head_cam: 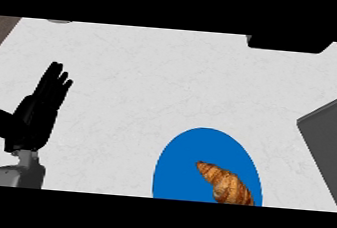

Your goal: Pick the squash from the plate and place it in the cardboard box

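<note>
A blue plate [197, 158] lies on the white counter at the lower middle, cut off by the lower edge. On its right part rests a brown, ridged, elongated item [225, 184] that looks like a croissant; it is the squash. My left hand [34, 113] stands open at the left, fingers straight and pointing up, well apart from the plate. A grey box-like container [332, 144] sits at the right edge. My right hand does not show.
A black object [288, 43] sits at the counter's far edge, upper right. A small grey thing [59, 21] peeks in at the counter's far edge, upper left. Wooden floor shows beyond both upper corners.
</note>
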